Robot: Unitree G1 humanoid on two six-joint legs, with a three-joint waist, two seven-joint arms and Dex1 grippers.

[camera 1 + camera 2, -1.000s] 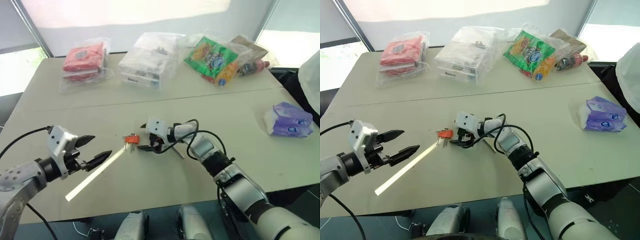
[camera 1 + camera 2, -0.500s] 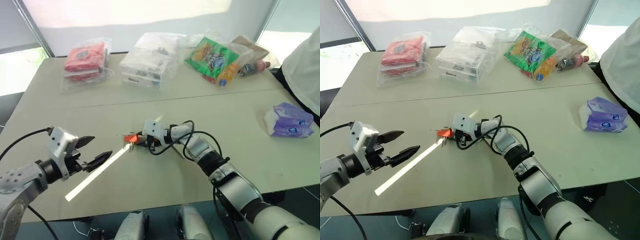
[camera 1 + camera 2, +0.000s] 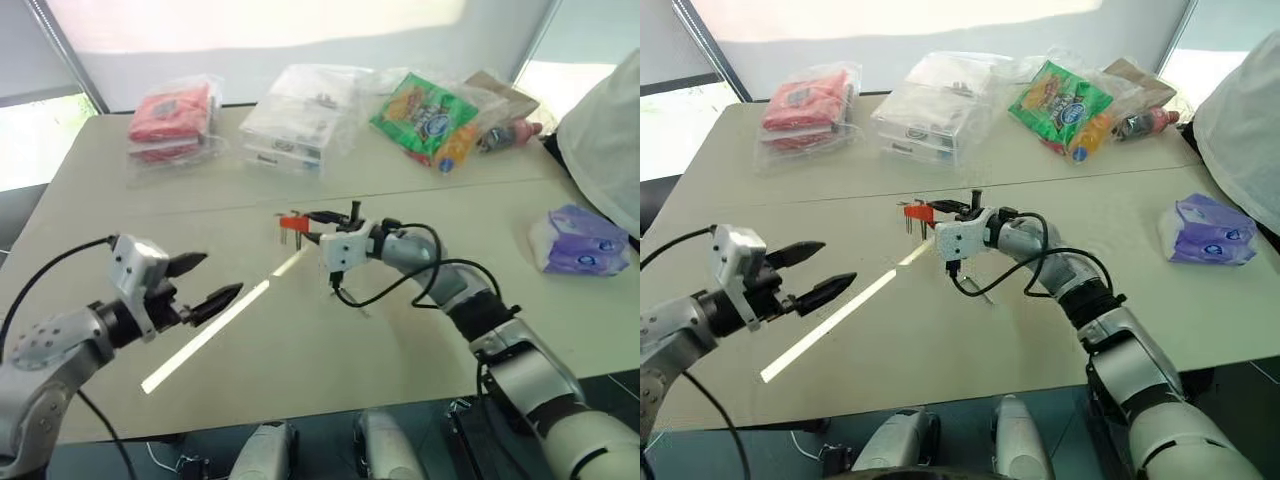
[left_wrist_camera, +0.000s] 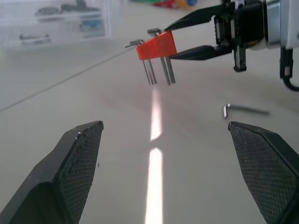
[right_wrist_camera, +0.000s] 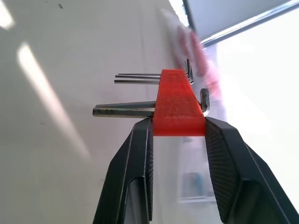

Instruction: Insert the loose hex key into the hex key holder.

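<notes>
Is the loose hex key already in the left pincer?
No, the loose hex key lies on the table while the left pincer hovers open with nothing between its fingers.

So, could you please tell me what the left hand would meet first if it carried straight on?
Probably the hex key holder held up in the right hand; the loose hex key lies lower on the table, though depth is unclear.

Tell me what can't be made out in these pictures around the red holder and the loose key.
- Holder: empty slots hidden in the right wrist view, its own body covers them.
- Loose key: too small in the left wrist view to judge size.
- Packets in the clear bags: contents blurred by plastic.
</notes>
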